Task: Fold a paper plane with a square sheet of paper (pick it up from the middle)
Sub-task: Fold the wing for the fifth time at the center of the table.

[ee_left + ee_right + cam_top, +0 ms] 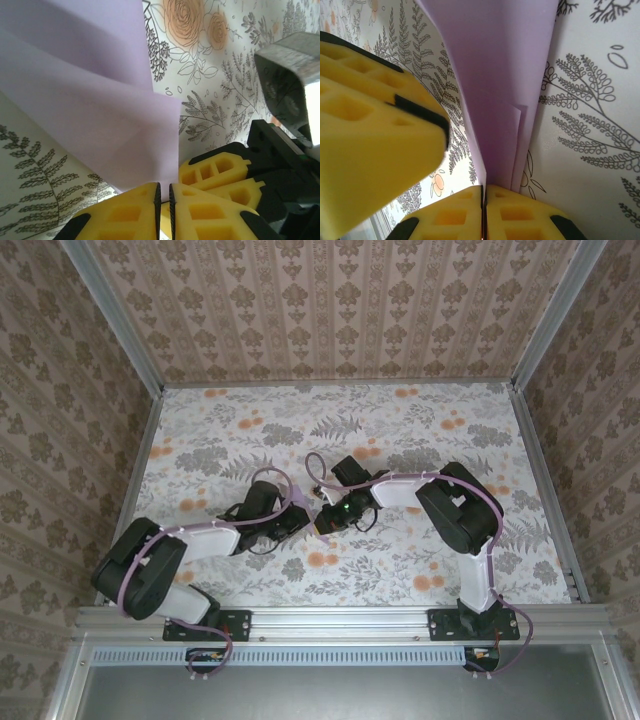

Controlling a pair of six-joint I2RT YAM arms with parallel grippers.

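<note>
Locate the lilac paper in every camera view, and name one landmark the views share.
Top external: too small to make out, at the spot mid-table where the left gripper and right gripper meet.
Left wrist: the lilac paper lies upper left, its lower corner running down behind the tips of the near jaws.
Right wrist: the paper is top centre, narrowing down into the shut jaws.
Shared landmark: the floral tablecloth.

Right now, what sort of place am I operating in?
Probably a purpose-built robot test booth, not a home: wallpapered panels in aluminium framing box in a floral tablecloth, and the left arm and right arm are bolted to a rail.
</note>
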